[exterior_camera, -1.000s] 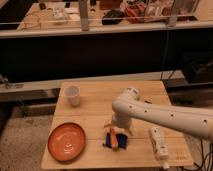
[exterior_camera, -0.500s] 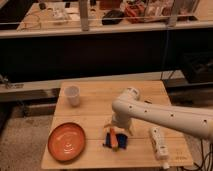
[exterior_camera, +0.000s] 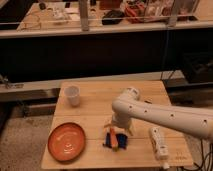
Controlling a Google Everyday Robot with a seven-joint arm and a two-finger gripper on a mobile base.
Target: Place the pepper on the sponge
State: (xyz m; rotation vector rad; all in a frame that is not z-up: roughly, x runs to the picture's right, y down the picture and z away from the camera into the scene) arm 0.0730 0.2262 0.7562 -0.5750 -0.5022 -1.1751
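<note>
jaws spread wide, just above the pepper (exterior_camera: 115, 137) lying on the dark-blue sponge (exterior_camera: 122, 144).

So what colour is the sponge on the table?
Dark blue, in the camera view. The gripper hangs just above the sponge and pepper.

The claw (exterior_camera: 119, 129) hangs just above the pepper (exterior_camera: 114, 137), which lies on the sponge (exterior_camera: 123, 143), mid-table (exterior_camera: 100, 107).
</note>
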